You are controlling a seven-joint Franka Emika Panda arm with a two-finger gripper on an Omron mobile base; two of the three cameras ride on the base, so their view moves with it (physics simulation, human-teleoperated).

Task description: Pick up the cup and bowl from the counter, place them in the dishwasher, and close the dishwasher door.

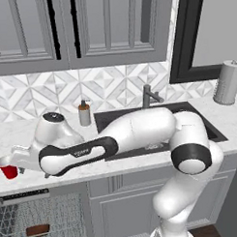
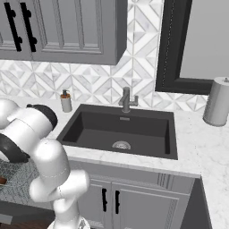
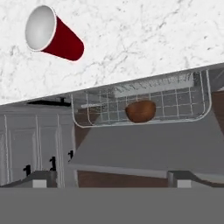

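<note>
The red cup [image 1: 9, 169] with its white rim stands on the white marble counter [image 1: 24, 131] at the far left, close to the front edge. In the hand view the cup [image 3: 53, 37] appears at the upper left, apart from the fingers. My gripper [image 1: 34, 172] hangs just right of the cup over the counter's front edge, open, with nothing between its fingertips [image 3: 42, 179]. The dark-brown bowl [image 3: 141, 110] lies in the dishwasher's grey wire rack [image 3: 192, 98], also seen as the bowl [image 1: 38, 230] low at the left. The dishwasher door [image 3: 144, 148] lies folded down and open.
A black sink [image 2: 120, 129] with a faucet [image 2: 127, 99] sits mid-counter, and a soap dispenser [image 1: 84, 113] stands to its left. A paper towel roll [image 2: 218, 102] stands at the far right. Grey cabinets [image 1: 88, 29] hang above, and my arm stretches across the counter's left half.
</note>
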